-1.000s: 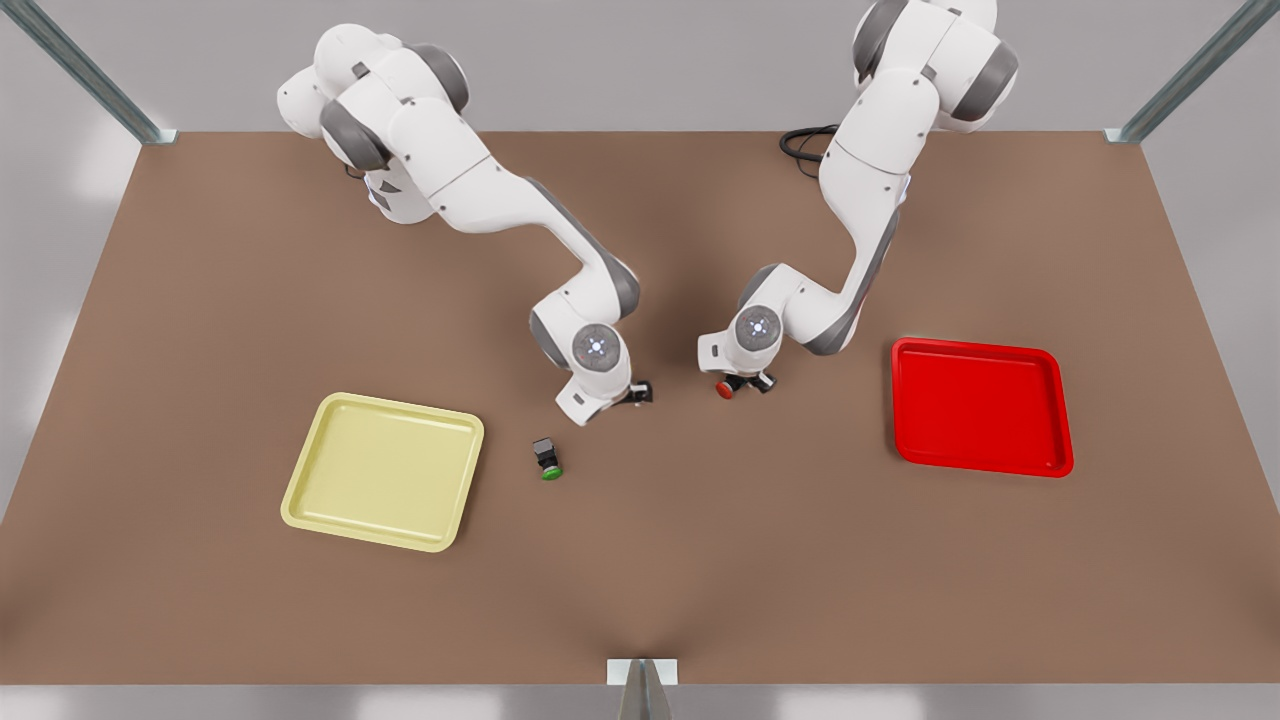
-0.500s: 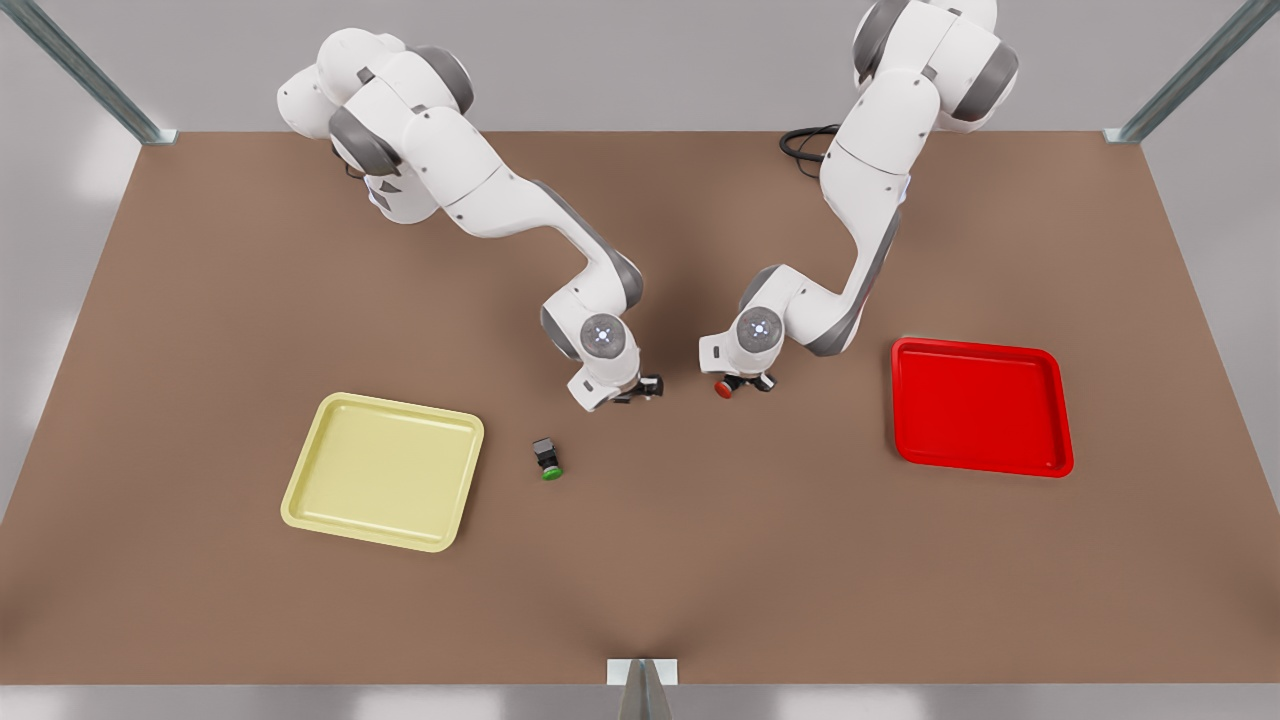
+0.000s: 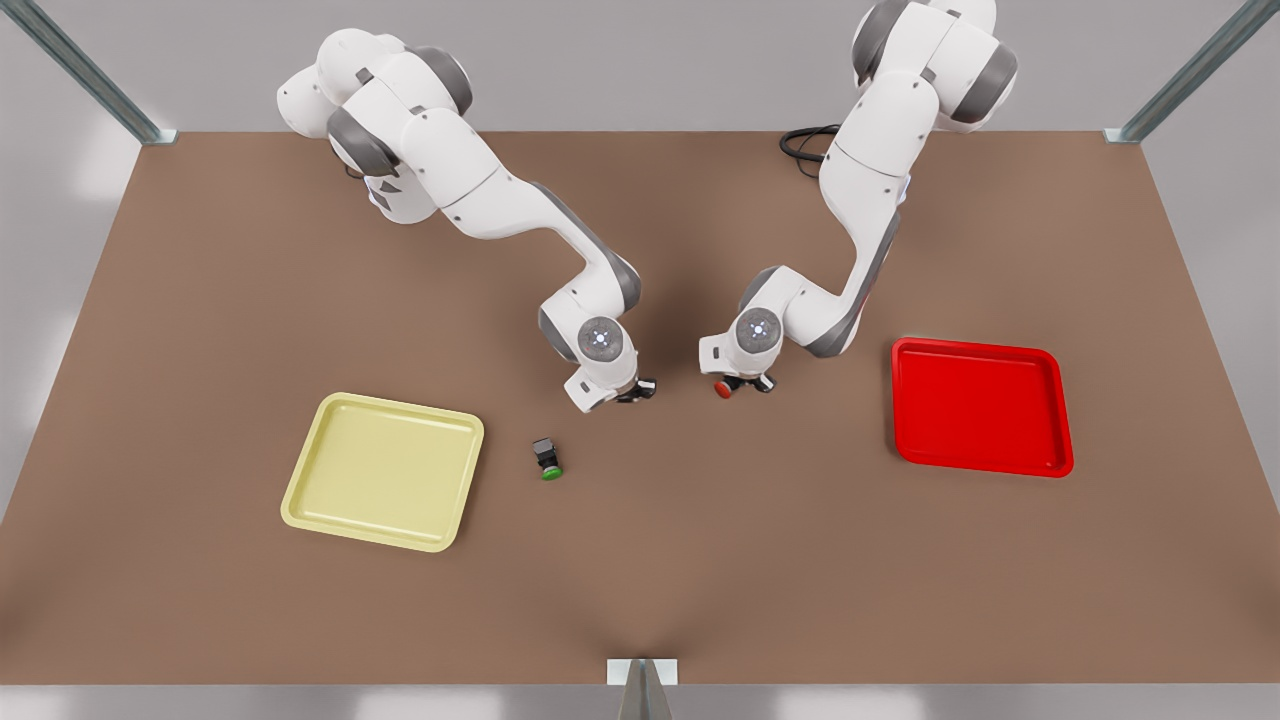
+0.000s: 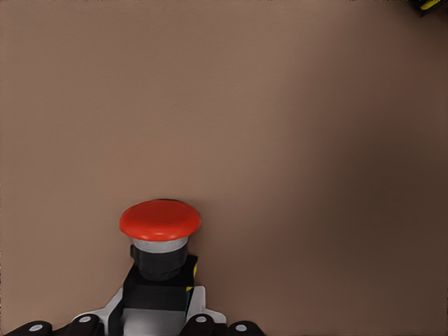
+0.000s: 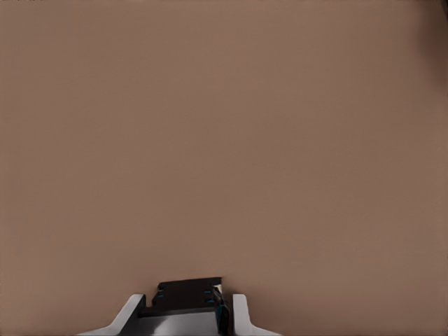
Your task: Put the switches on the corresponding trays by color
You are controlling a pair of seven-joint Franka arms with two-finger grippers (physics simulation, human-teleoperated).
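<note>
My left gripper [image 3: 740, 384] is the one at the front view's right of centre, low over the table and shut on the red switch [image 3: 722, 389]. Its round red cap [image 4: 160, 220] sticks out past the fingers. My right gripper [image 3: 632, 391], on the other arm, is shut on a dark blocky switch body [image 5: 186, 294]; its cap is hidden, though a yellow speck [image 4: 427, 3] shows in the left wrist view. The pale yellow tray [image 3: 300, 500] lies at the front view's left, the red tray [image 3: 905, 400] at its right. Both trays hold nothing.
A green-capped switch [image 3: 547, 460] lies on its side on the brown table [image 3: 700, 560], between the yellow tray and my right gripper. A black cable [image 3: 805, 145] coils at the back edge. Metal frame posts stand at the table corners.
The arm at the front view's left has shifted its wrist slightly right and back, carrying the dark switch. The gripper with the red switch has barely moved.
</note>
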